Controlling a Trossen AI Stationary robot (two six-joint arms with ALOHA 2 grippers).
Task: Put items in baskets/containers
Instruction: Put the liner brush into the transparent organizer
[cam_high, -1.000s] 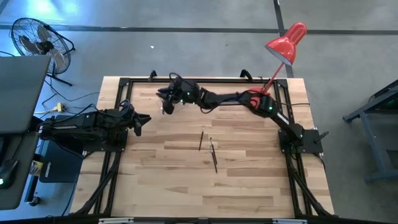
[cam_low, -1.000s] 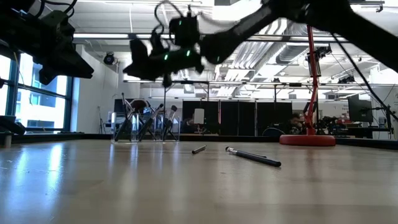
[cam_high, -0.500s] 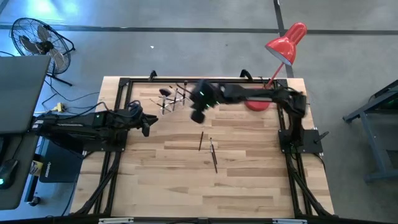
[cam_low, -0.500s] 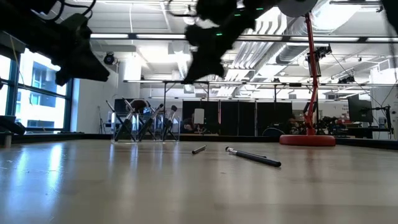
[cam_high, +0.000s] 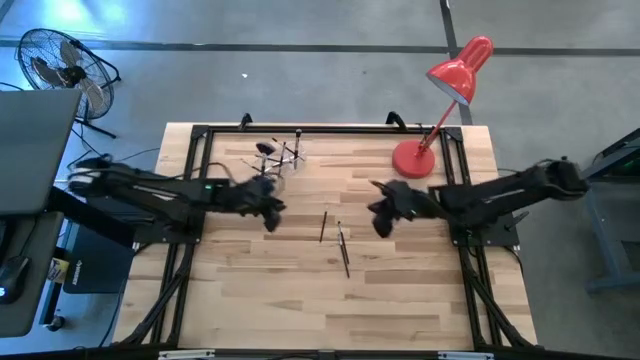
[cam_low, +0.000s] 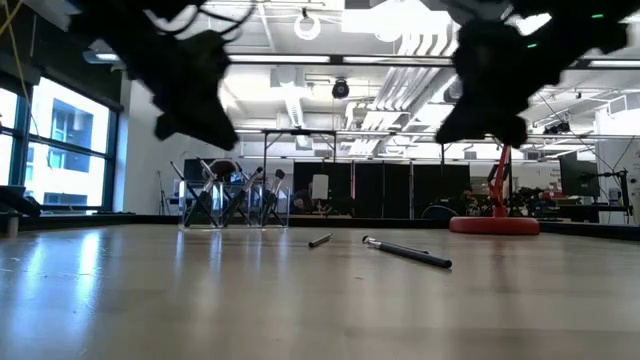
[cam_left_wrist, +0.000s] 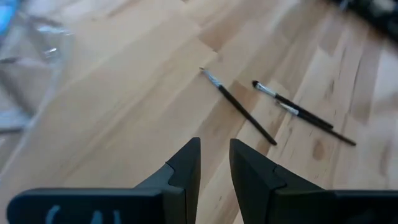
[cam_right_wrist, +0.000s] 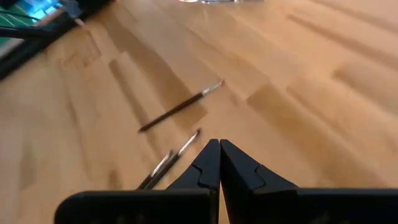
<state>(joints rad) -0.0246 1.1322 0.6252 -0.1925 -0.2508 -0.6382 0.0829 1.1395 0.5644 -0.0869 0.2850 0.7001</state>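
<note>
Three slim dark brushes lie flat on the wooden table near its middle: one (cam_high: 323, 226) and a pair close together (cam_high: 343, 248). The left wrist view shows the single brush (cam_left_wrist: 239, 111) and the pair (cam_left_wrist: 305, 113). The clear holder (cam_high: 278, 156) stands at the far left-centre with several brushes leaning in it (cam_low: 235, 198). My left gripper (cam_high: 272, 213) (cam_left_wrist: 214, 155) hovers left of the loose brushes, slightly open, with nothing between its fingers. My right gripper (cam_high: 380, 216) (cam_right_wrist: 219, 148) hovers to their right, shut and empty.
A red desk lamp stands at the far right, its round base (cam_high: 412, 160) on the table and its head (cam_high: 462, 68) out past the far edge. A black frame (cam_high: 300, 128) runs round the table's edges. Bare wood lies toward the near edge.
My right gripper has pulled away from over the clear holder, swinging toward the table's right and nearer, and now hangs right of the loose brushes. My left gripper has reached out from the left edge toward the table's middle. The loose brushes have not moved.
</note>
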